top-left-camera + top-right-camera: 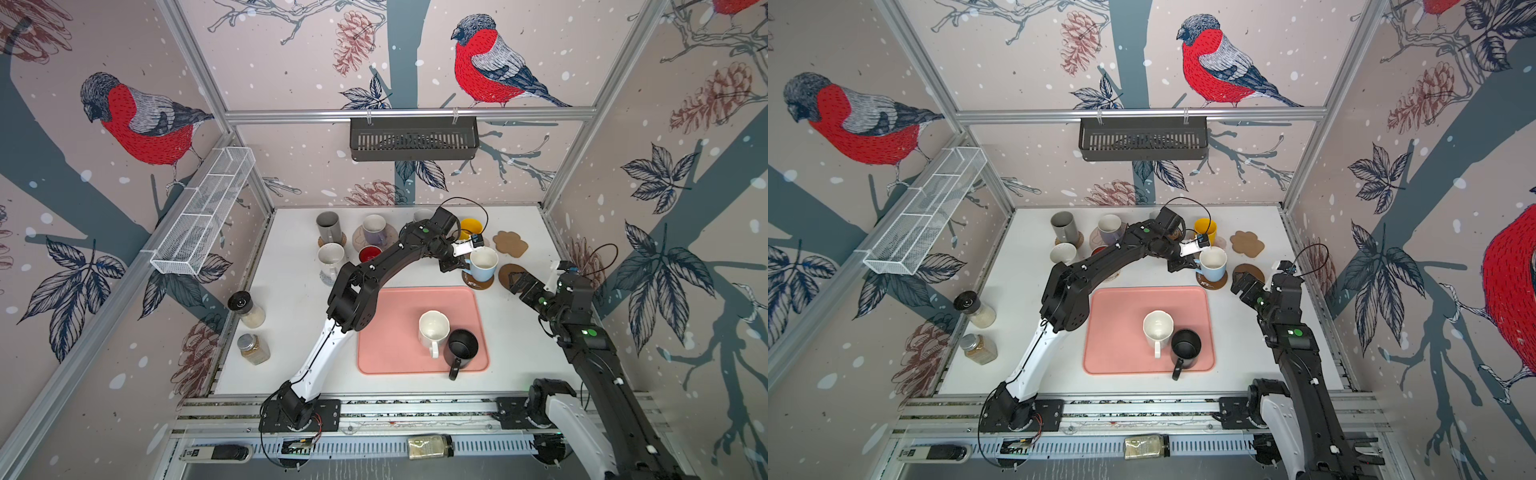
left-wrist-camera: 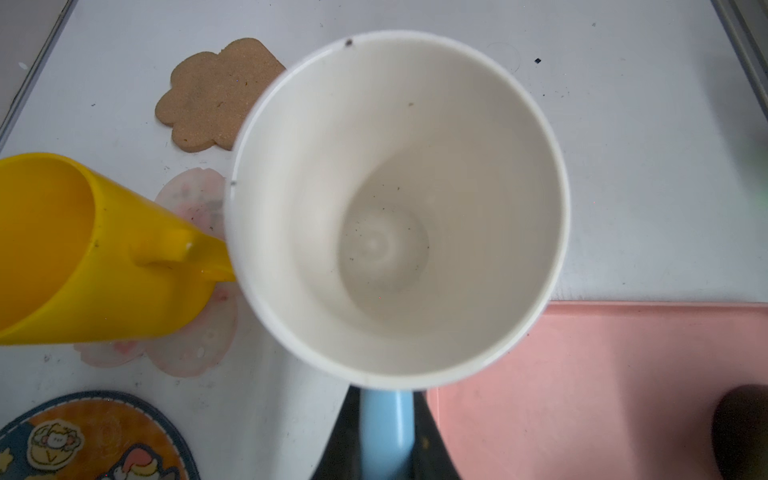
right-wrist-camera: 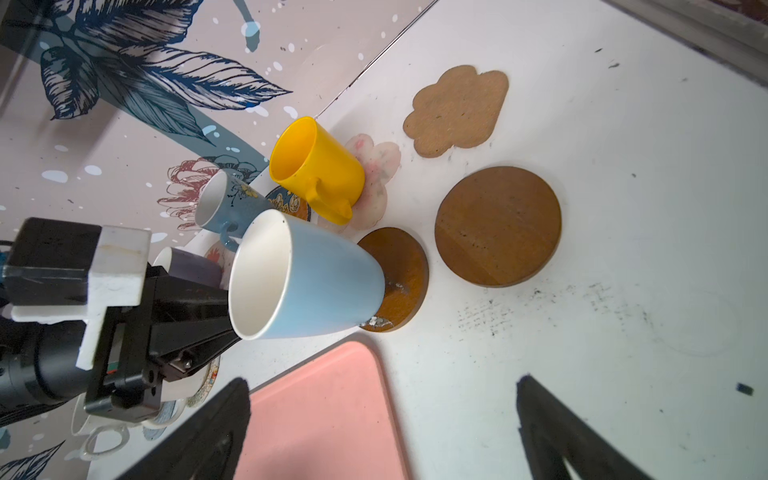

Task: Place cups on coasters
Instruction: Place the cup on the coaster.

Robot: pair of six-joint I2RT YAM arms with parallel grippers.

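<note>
Light blue mug (image 1: 484, 262) (image 1: 1213, 262) stands upright in both top views on a brown disc coaster (image 1: 478, 286) (image 1: 1210, 284), just past the far right corner of the pink tray (image 1: 382, 320) (image 1: 1113, 320). The left fingers (image 1: 455, 262) (image 1: 1179, 264) meet it on its handle side. The right fingers (image 1: 519, 286) (image 1: 1246, 286) overlap a second brown disc (image 1: 505, 270) (image 1: 1250, 268), which is bare, just to the right. Farther back, a tan cloud-shaped coaster (image 1: 510, 243) (image 1: 1247, 243) lies bare near the yellow mug (image 1: 471, 227) (image 1: 1205, 230). A white mug (image 1: 433, 330) (image 1: 1158, 328) and a black mug (image 1: 462, 347) (image 1: 1185, 347) stand side by side on the tray. A grey mug (image 1: 329, 226) and a lavender mug (image 1: 374, 230) stand at the back left of the worktop (image 1: 291, 332).

The left wrist view looks down into the light blue mug (image 2: 399, 208). The left fingers (image 2: 340, 440) are closed almost together on its handle (image 2: 386, 432). The yellow mug (image 2: 62, 249) sits on the pink flower coaster (image 2: 195, 345), and part of a cartoon-printed blue round coaster (image 2: 83, 436) shows.

In the right wrist view the light blue mug (image 3: 324, 282) has its base on the brown disc coaster (image 3: 403, 266), towards one edge. The left fingers (image 3: 195, 307) reach in behind it. The right fingers (image 3: 199, 432) are spread wide with nothing between them. The second brown disc (image 3: 498, 226) lies beside the first, apart from it. A flower-printed blue mug (image 3: 237, 203) stands to the left of the yellow mug (image 3: 320, 170).
</note>
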